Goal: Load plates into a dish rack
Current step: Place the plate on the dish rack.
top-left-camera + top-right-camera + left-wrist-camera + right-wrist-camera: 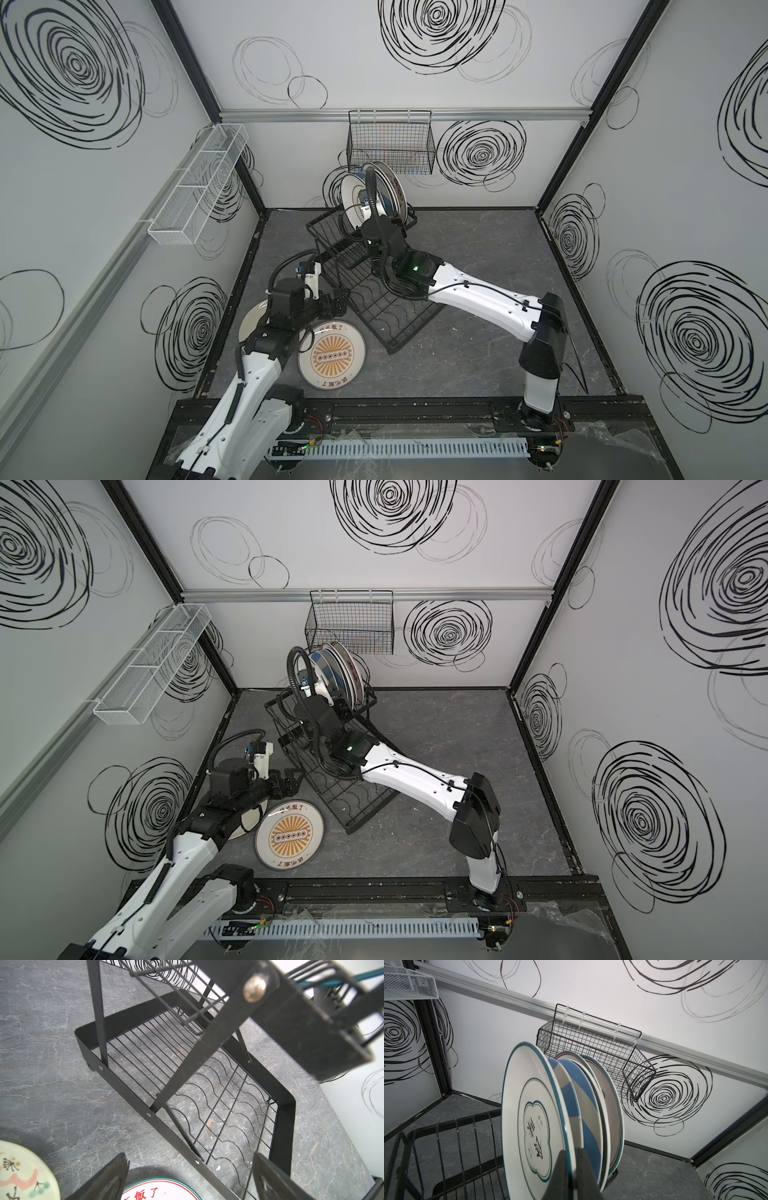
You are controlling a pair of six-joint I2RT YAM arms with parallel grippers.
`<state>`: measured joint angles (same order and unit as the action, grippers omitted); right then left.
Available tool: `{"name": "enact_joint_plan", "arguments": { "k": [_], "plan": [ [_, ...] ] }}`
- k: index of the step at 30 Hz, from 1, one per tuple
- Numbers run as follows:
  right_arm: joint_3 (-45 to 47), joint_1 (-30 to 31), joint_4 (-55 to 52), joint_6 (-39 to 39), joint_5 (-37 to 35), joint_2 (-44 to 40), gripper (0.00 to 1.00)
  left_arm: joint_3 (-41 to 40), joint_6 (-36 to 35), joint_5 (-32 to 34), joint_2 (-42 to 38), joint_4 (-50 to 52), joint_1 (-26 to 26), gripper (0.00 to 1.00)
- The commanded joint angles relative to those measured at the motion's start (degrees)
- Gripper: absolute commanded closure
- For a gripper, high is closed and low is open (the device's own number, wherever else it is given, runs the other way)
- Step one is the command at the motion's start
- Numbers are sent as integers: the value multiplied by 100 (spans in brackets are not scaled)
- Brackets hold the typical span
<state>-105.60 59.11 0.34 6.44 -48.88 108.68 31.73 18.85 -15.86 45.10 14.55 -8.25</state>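
Observation:
The black wire dish rack (pixel 395 328) stands mid-table, and several plates (pixel 388 195) stand upright in its raised upper basket. My right gripper (pixel 572 1153) is shut on the rim of the nearest one, a white plate with a teal rim and emblem (pixel 529 1115). That plate stands against a blue-white striped plate (pixel 583 1109). My left gripper (pixel 189 1155) hangs open and holds nothing, well above the table beside the rack. An orange sunburst plate (pixel 331 354) lies flat in front of the gripper. A cream plate (pixel 251 320) lies partly hidden under the left arm.
A black wire-grid basket (pixel 390 143) hangs on the back wall just above the racked plates. A white mesh tray (pixel 199 183) is fixed to the left wall. The right arm reaches across the rack's lower tier. Dark tabletop (pixel 478 374) lies bare to the right.

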Motion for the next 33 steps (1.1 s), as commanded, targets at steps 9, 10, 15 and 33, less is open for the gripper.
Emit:
{"name": "enact_joint_plan", "arguments": {
  "k": [9, 10, 15, 33],
  "plan": [
    [-572, -110, -113, 132, -321, 401, 100, 69, 80, -71, -19, -222, -123, 4],
    [-595, -102, -126, 141, -292, 426, 100, 55, 103, -84, -24, -238, -124, 4],
    [-808, -105, -237, 202, -245, 598, 98, 65, 111, -71, -54, -211, -133, 4],
    [-1243, -23, -728, 121, 104, 585, 53, 97, 183, -49, -84, -259, -106, 4]
  ]
}}
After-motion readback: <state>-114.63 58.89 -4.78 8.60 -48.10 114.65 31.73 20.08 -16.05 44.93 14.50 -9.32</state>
